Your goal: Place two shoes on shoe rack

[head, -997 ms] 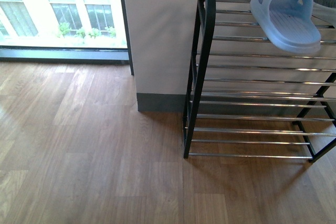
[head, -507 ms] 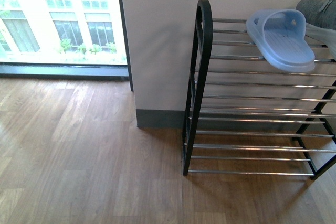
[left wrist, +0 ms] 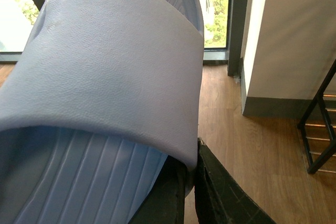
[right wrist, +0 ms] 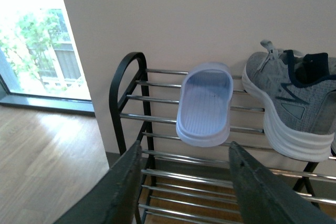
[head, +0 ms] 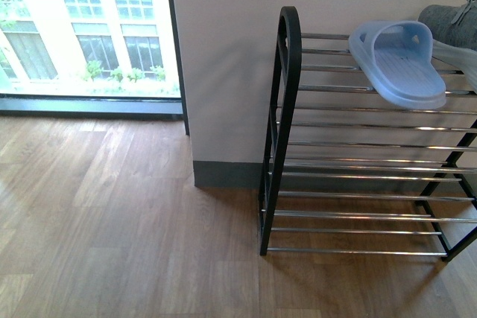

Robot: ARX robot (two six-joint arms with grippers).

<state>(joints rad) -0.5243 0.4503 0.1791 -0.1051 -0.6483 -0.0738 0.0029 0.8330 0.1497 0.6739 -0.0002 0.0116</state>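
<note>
The left gripper's fingers [left wrist: 210, 192] clamp a pale blue slide [left wrist: 105, 87]. The right gripper [right wrist: 184, 182] is spread empty. On the shoe rack [head: 287, 109], a second slide [head: 402, 61] lies at two o'clock beside a grey sneaker [right wrist: 286, 98].

Both tools have flat, matte black fingers [right wrist: 123, 187].

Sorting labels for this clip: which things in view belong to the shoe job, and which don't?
Job:
- rack
- slide on rack
- slide in left gripper
- sneaker on rack

Not the job:
- window
- wall
- floor
</note>
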